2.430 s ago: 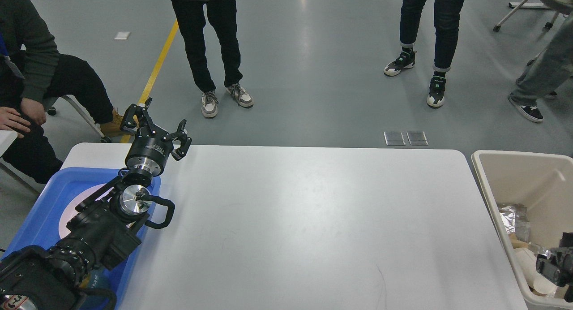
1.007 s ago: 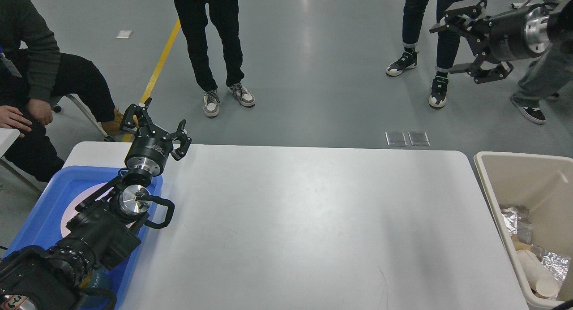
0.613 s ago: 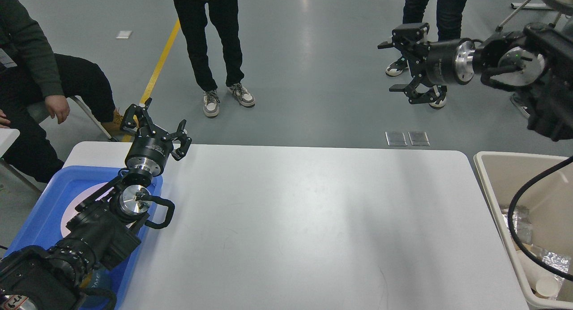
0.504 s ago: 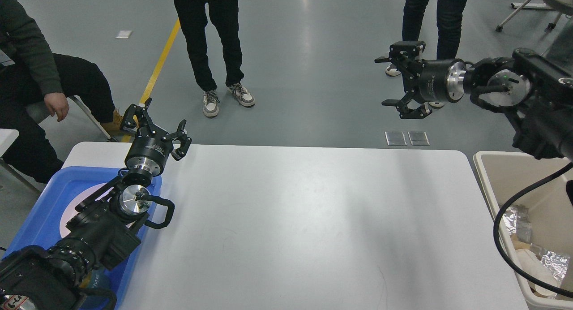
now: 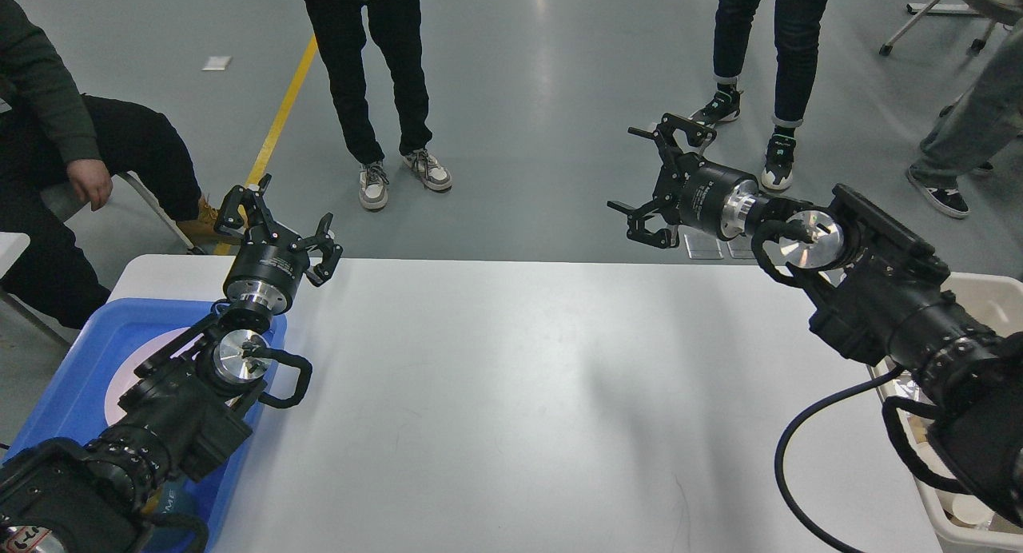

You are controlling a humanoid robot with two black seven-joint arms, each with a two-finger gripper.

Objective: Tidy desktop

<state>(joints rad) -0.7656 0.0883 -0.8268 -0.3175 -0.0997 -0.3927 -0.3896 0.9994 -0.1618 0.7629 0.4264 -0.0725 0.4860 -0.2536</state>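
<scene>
White worktop [image 5: 511, 393] under two raised arms, left gripper [image 5: 277, 220] and right gripper [image 5: 657, 183] both spread wide, holding nothing.

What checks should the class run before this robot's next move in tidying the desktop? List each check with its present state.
1. Left gripper open and empty: ok.
2. Right gripper open and empty: ok.
3. Desktop free of loose items where visible: ok.
4. Blue tray contents: cannot tell, the left arm covers it.
5. Beige bin has room: cannot tell, the right arm hides most of it.
</scene>
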